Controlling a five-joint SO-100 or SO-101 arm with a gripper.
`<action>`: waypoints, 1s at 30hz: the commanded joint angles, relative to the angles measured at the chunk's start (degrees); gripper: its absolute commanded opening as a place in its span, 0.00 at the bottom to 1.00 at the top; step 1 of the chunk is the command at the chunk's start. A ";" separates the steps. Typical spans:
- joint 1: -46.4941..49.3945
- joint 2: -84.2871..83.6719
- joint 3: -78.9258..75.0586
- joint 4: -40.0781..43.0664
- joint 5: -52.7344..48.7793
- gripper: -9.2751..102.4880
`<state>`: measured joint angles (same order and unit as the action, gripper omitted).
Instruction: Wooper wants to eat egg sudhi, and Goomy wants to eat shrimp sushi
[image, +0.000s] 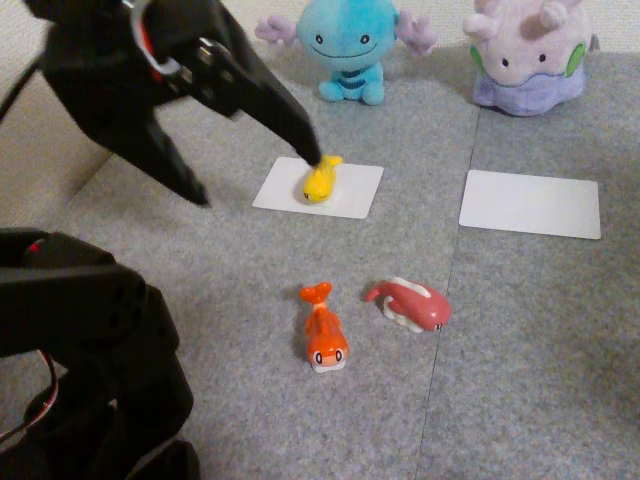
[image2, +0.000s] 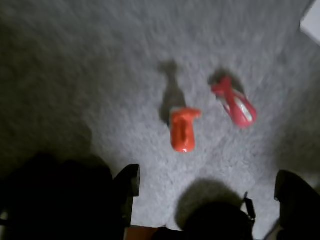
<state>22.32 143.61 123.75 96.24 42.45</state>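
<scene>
In the fixed view the end effector (image: 262, 145) stands partly open with nothing between its fingers; one fingertip (image: 312, 153) is just beside the tail of the egg sudhi (image: 320, 181). That yellow toy lies on a white card (image: 352, 196) in front of Wooper (image: 346, 45). Goomy (image: 527, 55) sits far right behind a second white card (image: 530, 204). The shrimp sushi (image: 323, 330) lies nearer on the grey surface (image: 520, 360), just left of a pink-red toy (image: 410, 303); the wrist view shows both, blurred.

Wooper: round light-blue plush (image: 347, 45), upright, behind the card.
Goomy: pale lilac blob plush (image: 528, 55), upright.
Egg sushi: yellow fish-shaped toy (image: 321, 179), on white card (image: 350, 195).
Shrimp sushi: orange fish-shaped toy (image: 324, 330), on grey carpet (image: 520, 350).
</scene>
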 joint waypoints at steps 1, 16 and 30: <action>5.01 -0.62 0.97 0.97 -8.79 0.37; 13.18 -30.94 2.11 -10.28 -16.96 0.36; 13.54 -46.58 2.55 -18.63 -17.93 0.36</action>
<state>35.42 97.21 126.21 77.78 25.31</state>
